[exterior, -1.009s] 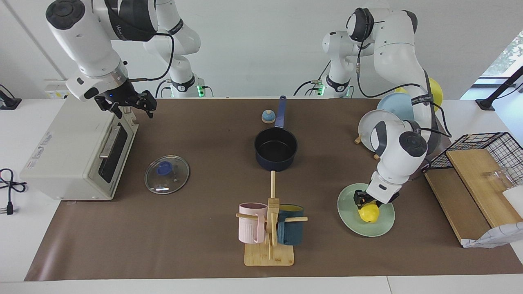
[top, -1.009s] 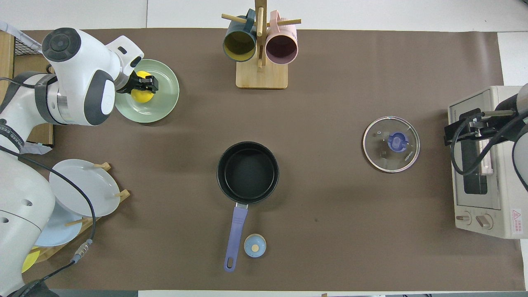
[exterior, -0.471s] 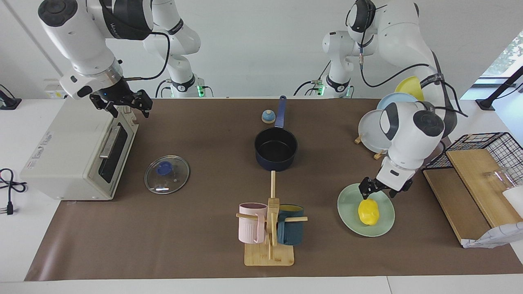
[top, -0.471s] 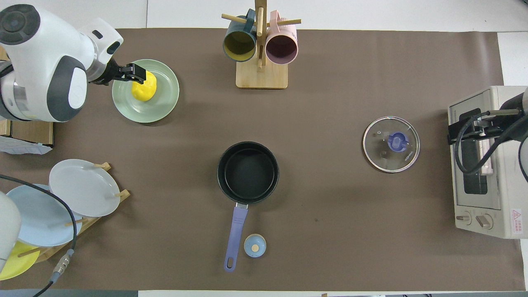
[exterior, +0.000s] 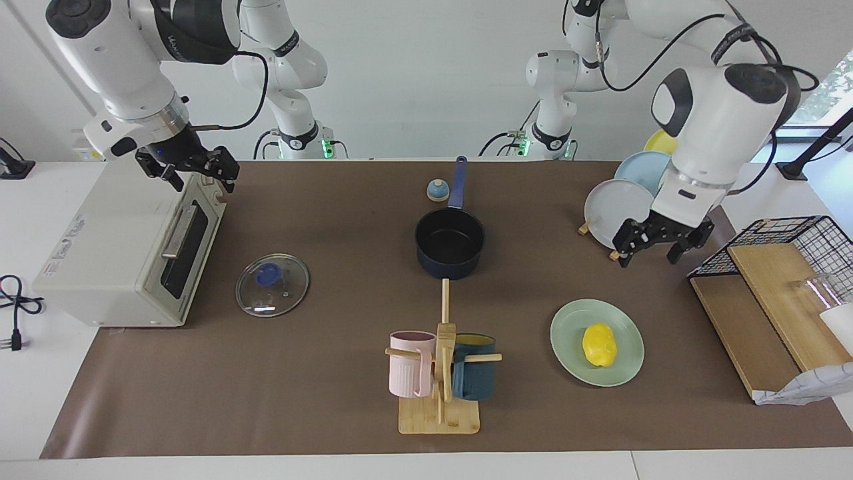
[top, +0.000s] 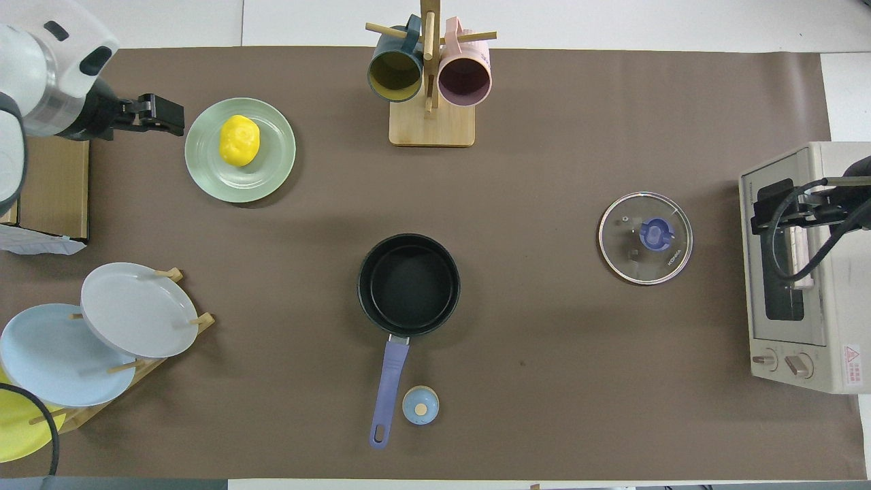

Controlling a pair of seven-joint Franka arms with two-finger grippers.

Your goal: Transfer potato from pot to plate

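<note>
You have one potato (exterior: 599, 345) lying on the one mint-green plate (exterior: 626, 367), toward the left arm's end of the table, and one pot (exterior: 450, 243) standing empty mid-table, its handle pointing at the robots. Two grippers: the left gripper (exterior: 656, 247) hangs released, holding nothing, raised between the plate and the plate rack (exterior: 616, 253); the right gripper (exterior: 188, 171) waits released over the one toaster oven (exterior: 113, 250). Count two mugs on one wooden mug tree (exterior: 440, 393), three plates in the rack, one glass lid (exterior: 272, 285) flat near the oven, and one small blue knob (exterior: 436, 191) beside the pot's handle. Nothing lies between pot and plate.
</note>
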